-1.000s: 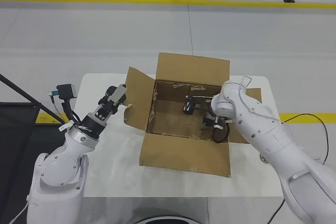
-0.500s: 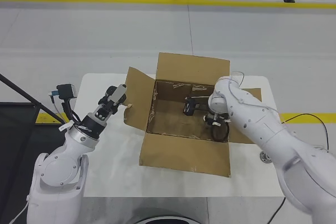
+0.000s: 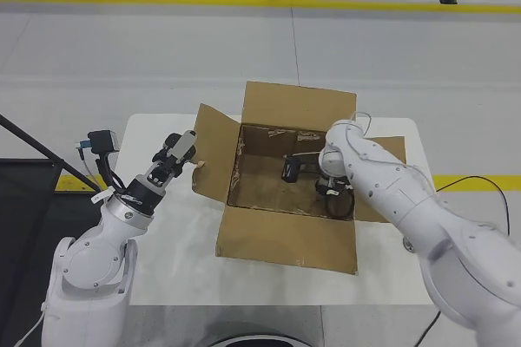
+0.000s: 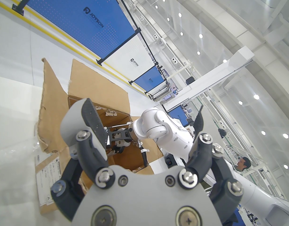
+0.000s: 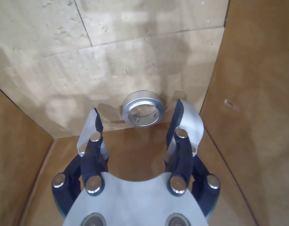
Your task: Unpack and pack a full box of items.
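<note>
Box (image 3: 286, 243) of brown cardboard is sitting open on the white counter (image 3: 182, 252), its four flaps splaying outward and its front wall facing the robot. The right arm is bending over the box's right rim, and the right hand (image 3: 293, 166) is hanging low inside, near the far right part of the interior. Seen from the right wrist, that hand (image 5: 137, 108) is spreading its two dark-padded fingers (image 5: 98, 121) wide, gripping nothing. A silver metal ring (image 5: 142, 121) is lying flat on the pale bottom panel, right at the crease where the panel is meeting a brown side wall. The ring is resting between the lines of the two fingertips and just beyond them, touching neither. Outside the box, the left hand (image 3: 181, 147) is hovering above the counter just beside the torn left flap, pointing toward the box. From the left wrist, this hand (image 4: 144, 109) is likewise showing its fingers (image 4: 93, 121) parted wide and carrying nothing, with the box and the right arm lying beyond them.
</note>
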Motion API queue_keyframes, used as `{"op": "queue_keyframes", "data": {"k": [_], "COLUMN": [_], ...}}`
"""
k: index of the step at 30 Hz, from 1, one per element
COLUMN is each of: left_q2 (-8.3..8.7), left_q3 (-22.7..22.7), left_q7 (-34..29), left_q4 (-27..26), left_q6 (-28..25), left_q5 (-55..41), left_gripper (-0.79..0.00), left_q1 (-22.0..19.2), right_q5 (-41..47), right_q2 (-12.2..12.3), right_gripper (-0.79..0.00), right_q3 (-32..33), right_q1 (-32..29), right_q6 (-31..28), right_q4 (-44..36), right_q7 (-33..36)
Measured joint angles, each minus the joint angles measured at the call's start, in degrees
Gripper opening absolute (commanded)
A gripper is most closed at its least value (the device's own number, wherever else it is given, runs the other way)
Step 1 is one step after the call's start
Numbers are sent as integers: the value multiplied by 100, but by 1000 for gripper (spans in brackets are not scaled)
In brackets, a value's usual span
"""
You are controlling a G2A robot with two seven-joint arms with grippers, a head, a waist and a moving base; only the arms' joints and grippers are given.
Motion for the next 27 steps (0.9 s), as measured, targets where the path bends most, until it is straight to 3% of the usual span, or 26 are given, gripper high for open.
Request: {"op": "queue_keyframes", "data": {"k": [14,17,23,27], "left_q2": [0,0,0,0], "left_q3": [0,0,0,0], "left_q7": [0,0,0,0], "left_q4": [0,0,0,0], "left_q6": [0,0,0,0], "left_q5": [0,0,0,0], "left_gripper": [0,0,0,0], "left_q1": [0,0,0,0], "right_q5": [-239,-284,-385,-382], "right_q2": [-291,-366,-511,-600], "right_gripper": [-274,-394,-468,-680], "right_q3": [0,0,0,0], "right_q1": [-58,-66,-76,-46], "right_q6": [-59,-101,-192,-274], "right_q4": [524,664,931,1107], "right_q7": [-59,-101,-192,-273]}}
